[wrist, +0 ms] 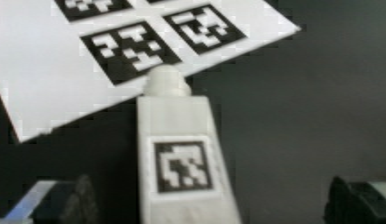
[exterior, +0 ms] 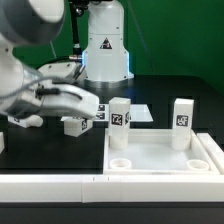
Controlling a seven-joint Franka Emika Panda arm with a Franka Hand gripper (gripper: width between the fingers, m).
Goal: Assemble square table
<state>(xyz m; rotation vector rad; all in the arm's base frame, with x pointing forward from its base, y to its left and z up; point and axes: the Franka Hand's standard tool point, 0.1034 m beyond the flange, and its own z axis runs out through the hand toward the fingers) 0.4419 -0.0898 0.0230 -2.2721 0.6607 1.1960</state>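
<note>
Two fingers (wrist: 53, 203) of the gripper (wrist: 211, 198) are standing wide apart, gripping nothing, and are straddling a loose leg (wrist: 177, 150) that is lying flat on the dark surface (wrist: 314, 110). The leg is looking like hard, smooth plastic: probably light and stiff, not fragile, though slick enough to twist in a loose pinch. Its flat long sides are offering the best hold, so closing across the middle, level with the tag, is seeming wiser than closing on the narrower tip.

That tip is overlapping the edge of the marker board (wrist: 92, 85) in the wrist view; whether it is touching is unclear. The board is sitting close enough to matter only if the fingers are closing near that end.

Toward the exterior view's right, the slab (exterior: 160, 148) is lying rim-up, with two standing legs (exterior: 120, 113) rising at its far corners and a near socket (exterior: 118, 160) sitting empty. A border bar (exterior: 50, 185) is running along the front. Nothing is blocking the grasp itself.
</note>
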